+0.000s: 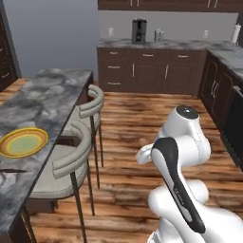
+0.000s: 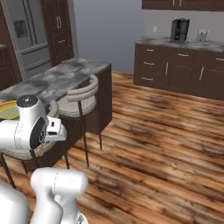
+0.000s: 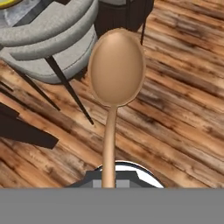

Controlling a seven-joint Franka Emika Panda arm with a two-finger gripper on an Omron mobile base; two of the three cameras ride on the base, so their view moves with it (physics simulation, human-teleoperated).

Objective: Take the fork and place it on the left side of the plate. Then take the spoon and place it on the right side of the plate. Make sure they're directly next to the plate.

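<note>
Left base view: the plate sits on a marble island counter, a dark fork just beside it, 2 bar stools alongside. Hand view: the spoon juts from the gripper, apparently clamped for carrying, above wooden floor.

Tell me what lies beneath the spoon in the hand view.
Beneath the spoon is wooden plank floor; to its left stands a grey-cushioned stool on thin dark legs. The spoon's bowl and handle cover the strip of floor right behind them. Where the pincer meets the handle is hidden.
</note>
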